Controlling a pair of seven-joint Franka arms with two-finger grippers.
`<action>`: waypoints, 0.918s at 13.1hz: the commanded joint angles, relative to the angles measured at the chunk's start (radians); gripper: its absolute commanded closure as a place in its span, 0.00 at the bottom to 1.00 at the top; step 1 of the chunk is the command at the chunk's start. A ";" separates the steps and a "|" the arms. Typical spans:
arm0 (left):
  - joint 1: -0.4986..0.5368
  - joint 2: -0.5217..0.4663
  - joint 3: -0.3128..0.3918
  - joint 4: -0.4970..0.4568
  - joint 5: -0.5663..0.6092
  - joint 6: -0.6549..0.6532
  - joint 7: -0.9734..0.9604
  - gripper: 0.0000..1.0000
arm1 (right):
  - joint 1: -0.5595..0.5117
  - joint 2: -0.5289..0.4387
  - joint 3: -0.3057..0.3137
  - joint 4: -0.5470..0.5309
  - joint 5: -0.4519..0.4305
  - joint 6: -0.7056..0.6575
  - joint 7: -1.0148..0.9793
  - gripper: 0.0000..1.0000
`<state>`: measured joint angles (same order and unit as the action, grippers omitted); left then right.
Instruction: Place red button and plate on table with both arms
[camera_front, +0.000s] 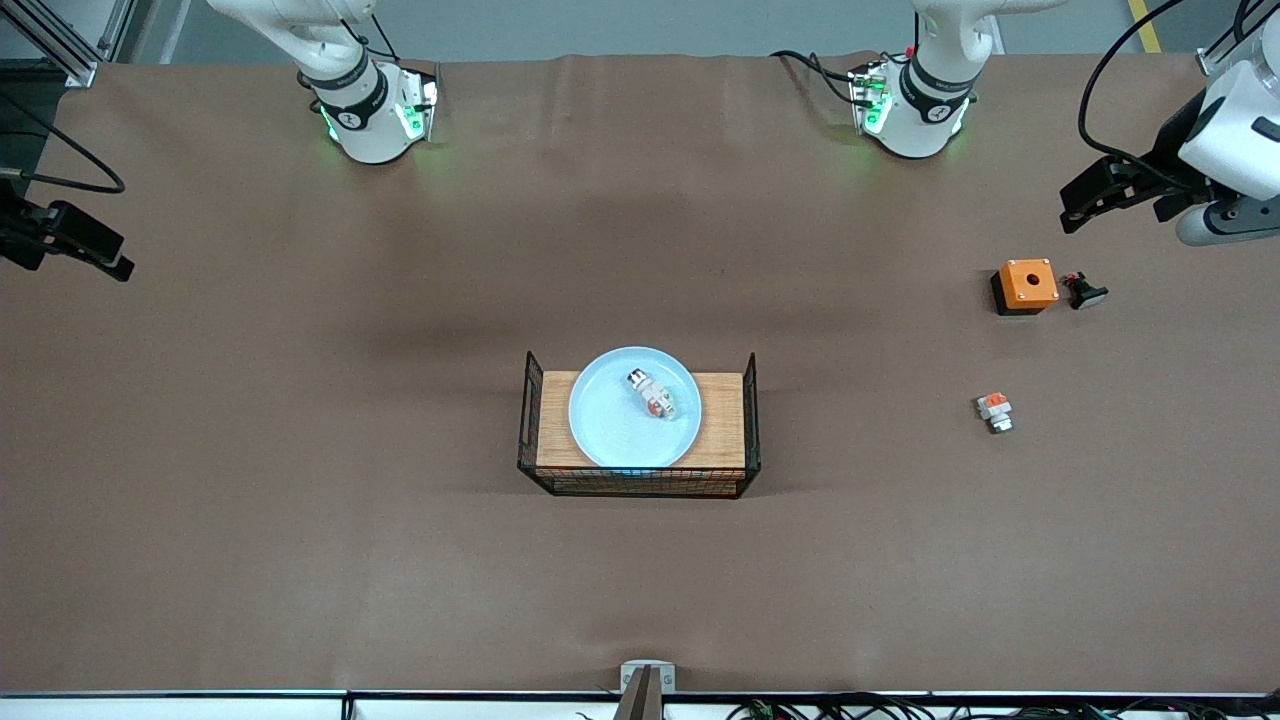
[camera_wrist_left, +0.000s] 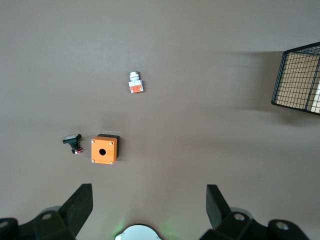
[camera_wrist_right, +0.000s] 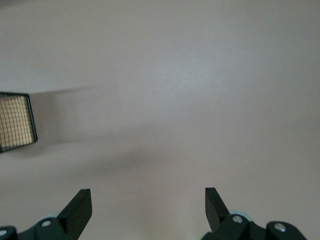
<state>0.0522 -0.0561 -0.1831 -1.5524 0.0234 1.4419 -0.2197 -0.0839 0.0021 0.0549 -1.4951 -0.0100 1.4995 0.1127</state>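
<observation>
Brown sheeting covers the bench (camera_front: 300, 480). Front view: the plate (camera_front: 615, 425) rests on a wood-topped wire rack (camera_front: 640, 432) at mid-bench, with the red button (camera_front: 654, 395) lying on the plate. Toward the left arm's end sit an orange box (camera_front: 1026, 285), a black push-button (camera_front: 1084, 292) just beside it, and a small orange-and-white block (camera_front: 995, 411) nearer the camera. Left pincer (camera_front: 1085, 200) and right pincer (camera_front: 95, 250) hover over opposite bench ends.

Left wrist view: the left pincer (camera_wrist_left: 149, 204), released with fingers spread, hangs above the box (camera_wrist_left: 104, 149), push-button (camera_wrist_left: 73, 142) and block (camera_wrist_left: 135, 83); only a rack (camera_wrist_left: 299, 79) corner shows.

Right wrist view: the right pincer (camera_wrist_right: 148, 206), likewise released, faces bare sheeting and a rack (camera_wrist_right: 17, 121) edge.
</observation>
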 joint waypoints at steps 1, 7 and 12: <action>0.002 0.007 0.002 0.020 -0.002 -0.006 0.017 0.00 | -0.007 0.010 0.013 0.015 -0.025 -0.041 -0.010 0.00; -0.017 0.033 -0.010 0.063 -0.003 -0.006 0.008 0.00 | -0.007 0.010 0.013 0.018 -0.024 -0.065 -0.008 0.00; -0.066 0.169 -0.113 0.124 -0.005 0.044 -0.087 0.00 | -0.005 0.010 0.013 0.019 -0.024 -0.065 -0.008 0.00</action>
<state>0.0021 0.0308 -0.2568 -1.5067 0.0207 1.4778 -0.2478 -0.0835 0.0058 0.0579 -1.4951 -0.0120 1.4485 0.1124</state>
